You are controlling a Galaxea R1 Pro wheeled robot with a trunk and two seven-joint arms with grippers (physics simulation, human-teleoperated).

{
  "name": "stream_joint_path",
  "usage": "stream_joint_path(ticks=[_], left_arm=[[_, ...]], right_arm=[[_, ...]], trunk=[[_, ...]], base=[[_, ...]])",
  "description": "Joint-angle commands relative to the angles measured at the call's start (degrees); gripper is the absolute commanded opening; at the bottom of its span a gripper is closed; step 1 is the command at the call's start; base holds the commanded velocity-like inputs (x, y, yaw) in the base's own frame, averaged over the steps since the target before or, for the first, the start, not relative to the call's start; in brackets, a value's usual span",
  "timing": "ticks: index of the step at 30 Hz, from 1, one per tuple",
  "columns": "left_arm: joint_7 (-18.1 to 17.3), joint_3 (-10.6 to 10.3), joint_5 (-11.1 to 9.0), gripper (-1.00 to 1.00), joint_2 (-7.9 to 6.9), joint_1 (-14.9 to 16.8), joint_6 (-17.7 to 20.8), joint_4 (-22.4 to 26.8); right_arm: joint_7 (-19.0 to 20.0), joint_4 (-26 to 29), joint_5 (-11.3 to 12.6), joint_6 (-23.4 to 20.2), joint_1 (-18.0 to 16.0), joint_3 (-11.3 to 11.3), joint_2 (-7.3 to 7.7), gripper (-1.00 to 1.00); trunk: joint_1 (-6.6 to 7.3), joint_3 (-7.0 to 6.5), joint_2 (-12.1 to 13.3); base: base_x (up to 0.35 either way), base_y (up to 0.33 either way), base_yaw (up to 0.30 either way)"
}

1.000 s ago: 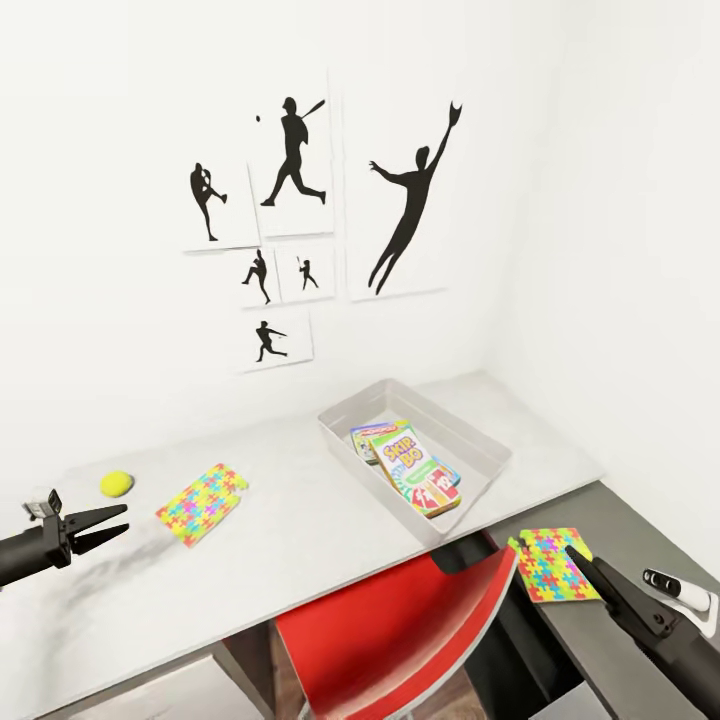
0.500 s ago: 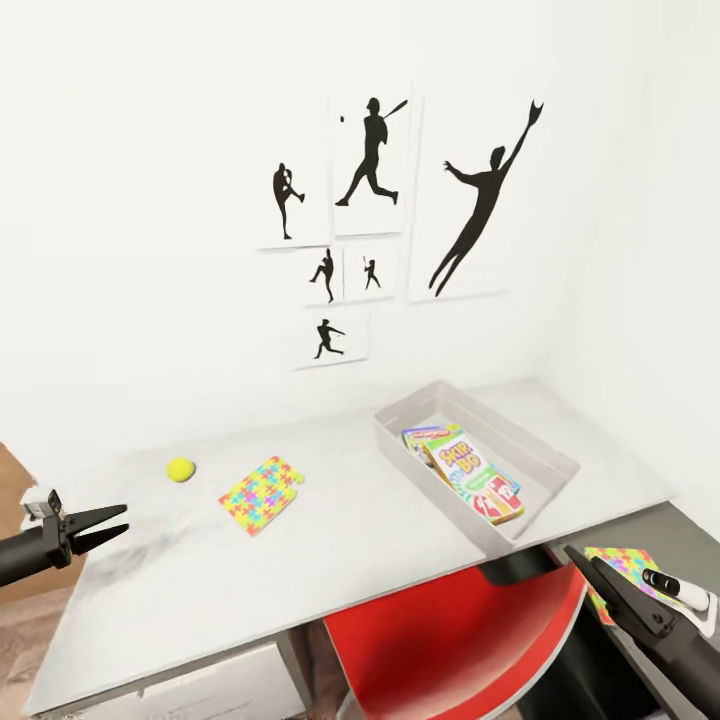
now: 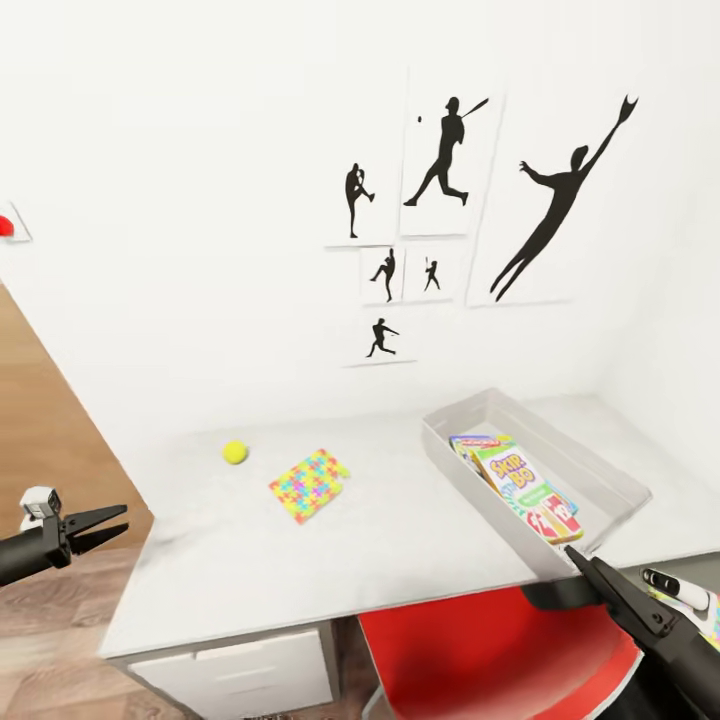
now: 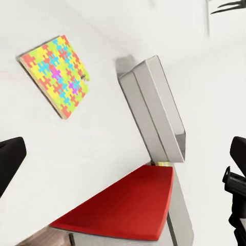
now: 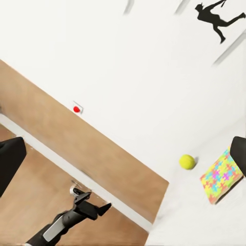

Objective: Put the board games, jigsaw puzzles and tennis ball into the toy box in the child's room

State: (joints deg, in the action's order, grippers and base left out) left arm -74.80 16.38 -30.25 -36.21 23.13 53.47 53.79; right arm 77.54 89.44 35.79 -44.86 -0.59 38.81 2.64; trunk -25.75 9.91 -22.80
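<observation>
The grey toy box [image 3: 610, 478] stands on the right part of the pale table [image 3: 300, 570], with board games [image 3: 522, 482] lying inside it. A yellow tennis ball [image 3: 235, 452] and a colourful jigsaw puzzle [image 3: 308, 485] lie on the table left of the box. A sliver of the second puzzle [image 3: 713, 628] shows at the right edge. My left gripper [image 3: 108, 525] hangs open and empty off the table's left end. Low at the box's near corner, my right gripper [image 3: 583, 560] is open and empty. The right wrist view shows the ball [image 5: 187, 161] and puzzle [image 5: 221, 175].
A red chair [image 3: 500, 650] is tucked under the table's front edge between my arms. White drawers [image 3: 240, 680] sit under the table's left part. A white camera is mounted on my right arm. Silhouette posters [image 3: 450, 210] hang on the wall; wooden floor [image 3: 50, 640] lies at left.
The whole view has swung left, so table, box and posters sit further right in the picture. The second puzzle has slid almost out at the right edge. Both grippers hold their pose.
</observation>
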Motion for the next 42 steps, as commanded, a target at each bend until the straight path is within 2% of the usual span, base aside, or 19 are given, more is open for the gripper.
stream_joint_path(ticks=[1, 13, 42], left_arm=[[-0.08, -0.04, -0.16, 1.0, -0.01, 0.07, 0.49, -0.05], [-0.08, 0.01, -0.16, 1.0, -0.01, 0.07, 0.49, -0.19], [-0.1, 0.14, -0.16, 1.0, -0.35, 0.07, 0.4, -0.26]], right_arm=[[0.06, 0.03, 0.18, -0.49, -0.03, 0.04, 0.05, 1.0], [0.06, 0.02, 0.17, -0.77, -0.03, 0.07, 0.29, 1.0], [-0.69, -0.02, 0.16, -0.49, -0.03, -0.01, 0.18, 1.0]], trunk=[[-0.03, 0.12, -0.12], [-0.03, 0.16, -0.12], [-0.03, 0.17, -0.12]], base=[[-0.032, 0.171, 0.291], [-0.007, 0.103, 0.252], [0.065, 0.031, 0.009]])
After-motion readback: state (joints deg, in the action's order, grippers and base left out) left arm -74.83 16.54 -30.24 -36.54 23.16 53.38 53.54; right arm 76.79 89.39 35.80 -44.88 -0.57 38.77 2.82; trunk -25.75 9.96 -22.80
